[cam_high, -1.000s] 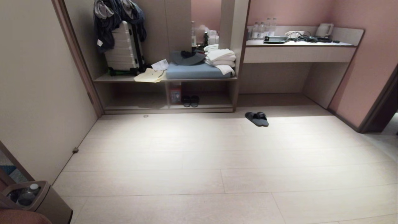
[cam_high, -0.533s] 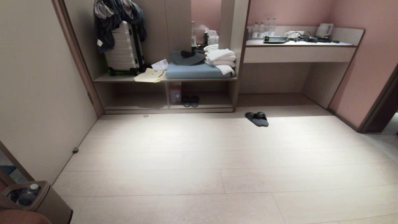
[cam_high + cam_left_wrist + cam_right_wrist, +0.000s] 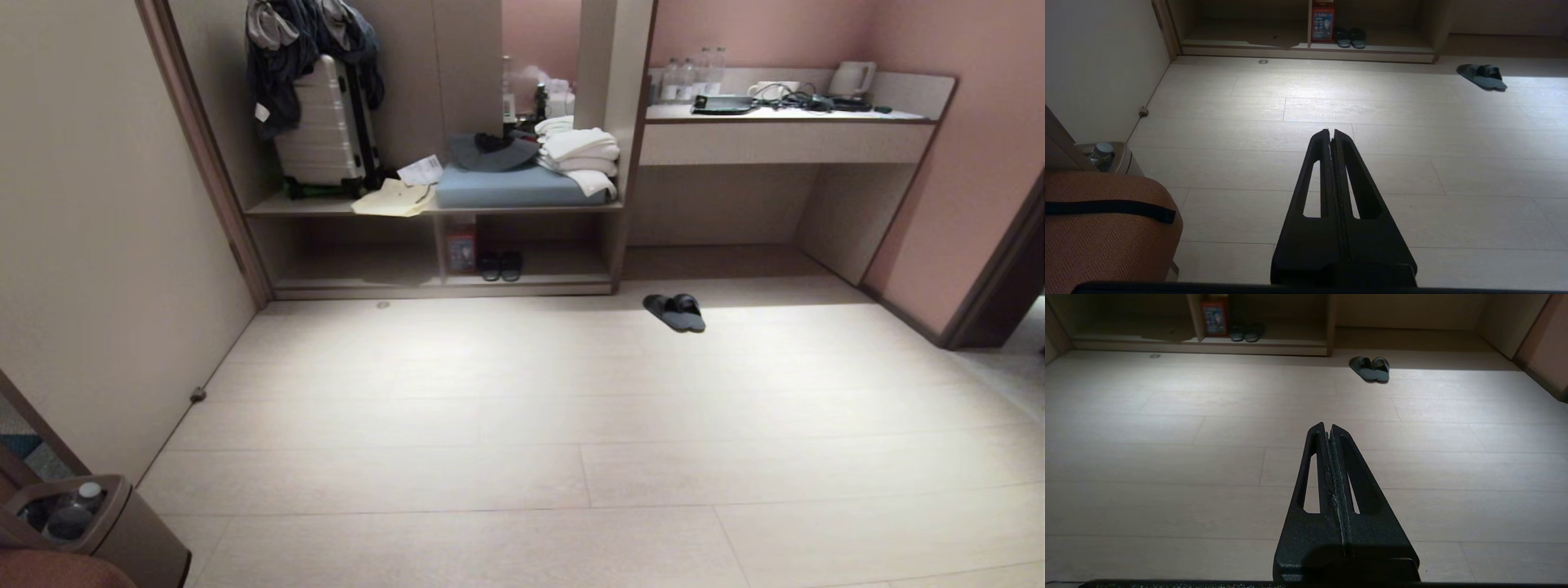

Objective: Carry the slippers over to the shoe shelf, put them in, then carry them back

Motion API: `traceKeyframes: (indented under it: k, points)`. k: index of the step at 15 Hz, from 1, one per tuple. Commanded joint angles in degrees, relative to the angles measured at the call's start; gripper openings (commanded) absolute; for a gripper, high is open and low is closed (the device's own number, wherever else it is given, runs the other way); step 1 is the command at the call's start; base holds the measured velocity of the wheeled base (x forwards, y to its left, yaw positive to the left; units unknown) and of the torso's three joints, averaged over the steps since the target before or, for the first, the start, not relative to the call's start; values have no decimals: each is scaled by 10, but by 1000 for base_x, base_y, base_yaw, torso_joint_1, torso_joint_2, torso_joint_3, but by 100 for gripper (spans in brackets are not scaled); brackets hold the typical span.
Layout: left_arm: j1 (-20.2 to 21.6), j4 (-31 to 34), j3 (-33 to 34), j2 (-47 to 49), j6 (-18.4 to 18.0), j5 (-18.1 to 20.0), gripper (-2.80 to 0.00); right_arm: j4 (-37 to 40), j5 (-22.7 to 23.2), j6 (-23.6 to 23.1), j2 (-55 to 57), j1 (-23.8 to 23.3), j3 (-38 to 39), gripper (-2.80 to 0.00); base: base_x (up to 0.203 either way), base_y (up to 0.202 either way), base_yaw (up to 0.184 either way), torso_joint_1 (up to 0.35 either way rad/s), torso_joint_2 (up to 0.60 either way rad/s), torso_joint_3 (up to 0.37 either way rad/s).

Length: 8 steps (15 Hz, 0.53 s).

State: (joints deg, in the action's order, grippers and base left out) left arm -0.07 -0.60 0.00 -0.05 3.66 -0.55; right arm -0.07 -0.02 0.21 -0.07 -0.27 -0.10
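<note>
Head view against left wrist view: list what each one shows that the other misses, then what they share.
Only the head view shows the suitcase, the folded white towels and the desk counter with its kettle.

Only the left wrist view shows the left gripper, fingers pressed together and empty, above bare floor, and an orange-brown cushion beside it.

Both show the slippers lying on the floor outside the shoe shelf, a second dark pair inside the shelf beside a red box, and the bin holding a bottle.

A hotel room: a silver hard-shell suitcase (image 3: 326, 122) on the luggage bench, folded white towels (image 3: 580, 151), and a white kettle (image 3: 851, 79) and bottled water (image 3: 694, 73) on the pale counter (image 3: 784, 143).
</note>
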Motion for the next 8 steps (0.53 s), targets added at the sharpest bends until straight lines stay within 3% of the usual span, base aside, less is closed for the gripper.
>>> traceKeyframes:
  k: [1, 8]
  points:
    - [0, 0, 0, 0, 1, 0, -280, -1, -1, -2, 0, 0, 0, -280, 0, 0, 0, 0, 0, 0]
    - [0, 0, 0, 0, 1, -1, -280, -1, -3, -4, 0, 0, 0, -280, 0, 0, 0, 0, 0, 0]
